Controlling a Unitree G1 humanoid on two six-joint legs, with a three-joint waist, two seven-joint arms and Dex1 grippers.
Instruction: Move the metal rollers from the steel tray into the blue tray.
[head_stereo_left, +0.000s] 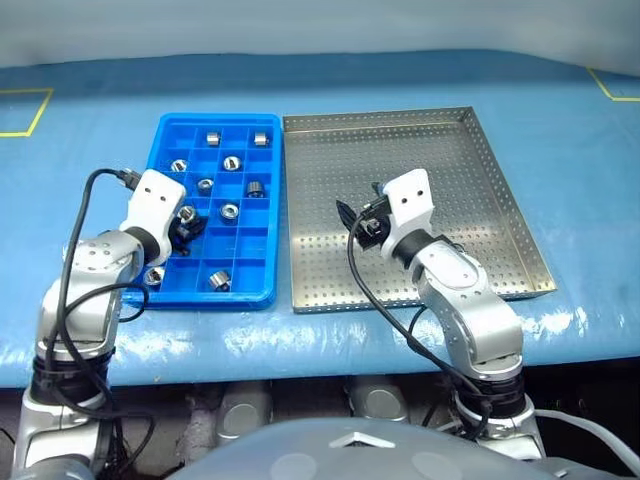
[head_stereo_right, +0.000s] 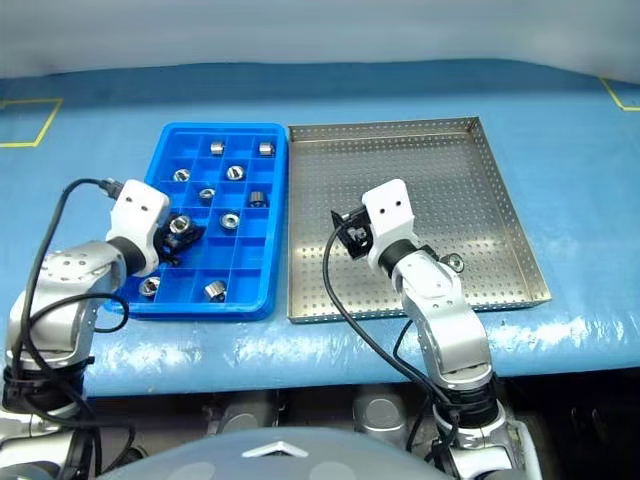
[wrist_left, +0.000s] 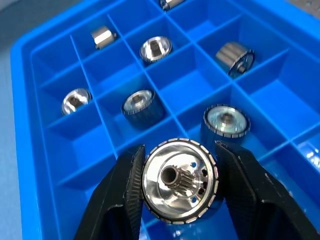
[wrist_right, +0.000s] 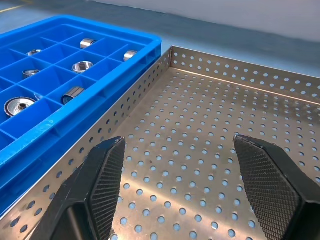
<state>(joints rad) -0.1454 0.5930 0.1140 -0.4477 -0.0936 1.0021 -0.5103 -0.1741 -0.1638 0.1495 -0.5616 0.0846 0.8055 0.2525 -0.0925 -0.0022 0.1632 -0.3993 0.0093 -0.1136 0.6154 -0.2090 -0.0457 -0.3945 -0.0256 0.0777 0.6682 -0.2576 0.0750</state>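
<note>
1. The left gripper (wrist_left: 176, 195) hangs over the near part of the blue tray (head_stereo_left: 166, 132), its two black fingers (wrist_left: 117, 197) pinching one shiny metal roller (wrist_left: 176, 186) by its ribbed rim, hollow centre facing the wrist camera.
2. The blue tray lies on the blue table cover (head_stereo_left: 90, 150), just left of the steel tray (head_stereo_left: 520, 215); their long sides run side by side, touching or nearly so.
3. Other metal rollers (head_stereo_left: 229, 162) sit singly in the blue tray's square compartments, some upright, some on their sides, spread from the far rows to the near row.
4. The right gripper (wrist_right: 180, 190) hovers over the near left part of the steel tray, its fingers (wrist_right: 102, 177) spread wide with nothing between them; only perforated floor shows in the gap.
5. In the right eye view one more roller (head_stereo_right: 455, 263) lies on the steel tray's floor near the front rim, just beside the right forearm.
</note>
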